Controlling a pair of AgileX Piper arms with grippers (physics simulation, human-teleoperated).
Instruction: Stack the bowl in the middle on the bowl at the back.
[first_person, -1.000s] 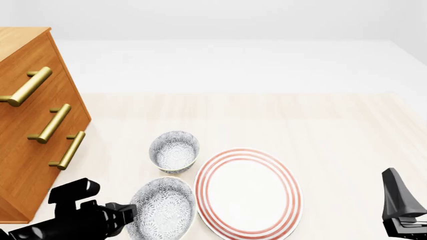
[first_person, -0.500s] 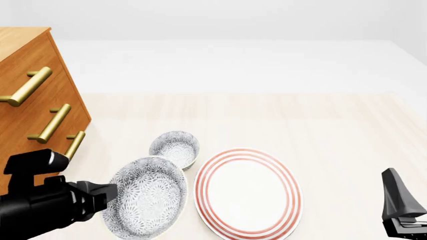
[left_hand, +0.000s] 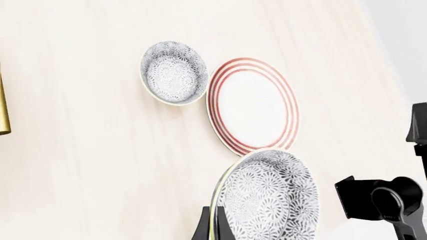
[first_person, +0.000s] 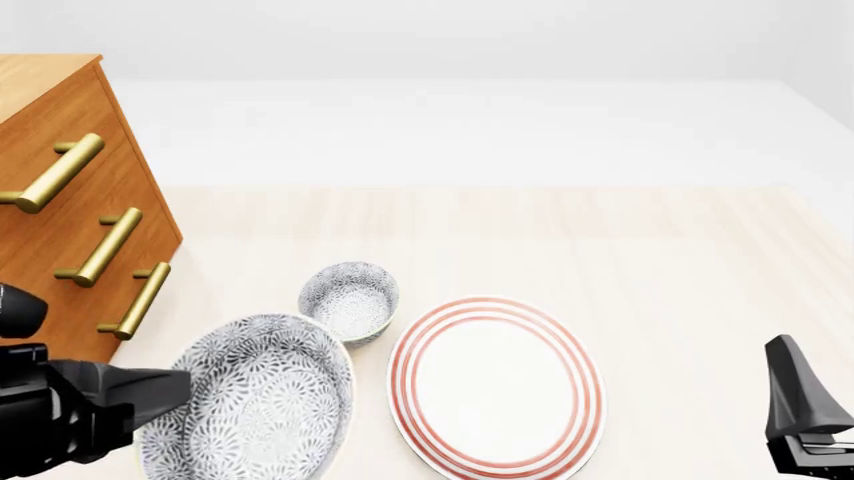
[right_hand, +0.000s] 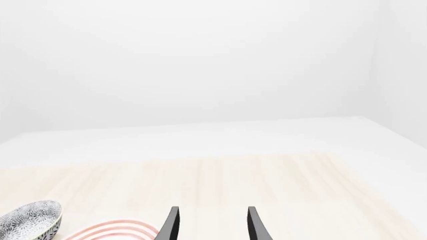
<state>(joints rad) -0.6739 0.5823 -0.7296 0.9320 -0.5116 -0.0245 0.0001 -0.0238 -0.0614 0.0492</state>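
Note:
The bowl in the middle (first_person: 254, 400), grey-and-white with a floral speckle, hangs tilted above the table at the front left. My left gripper (first_person: 167, 385) is shut on its left rim. In the left wrist view the same bowl (left_hand: 267, 197) fills the space by the gripper (left_hand: 213, 226), whose fingers pinch the rim. The bowl at the back (first_person: 350, 300) (left_hand: 173, 72), smaller and deeper, stands upright on the table just beyond it. My right gripper (first_person: 801, 410) (right_hand: 212, 225) rests at the front right, open and empty.
A red-ringed white plate (first_person: 494, 385) (left_hand: 253, 105) lies right of both bowls, close to the back bowl. A wooden dresser (first_person: 67, 250) with gold handles stands at the left edge. The right arm (left_hand: 380, 200) shows in the left wrist view.
The left gripper has lifted the middle bowl off the table and carried it left and toward the camera, tilting it. The back bowl, the plate and the right arm have not moved.

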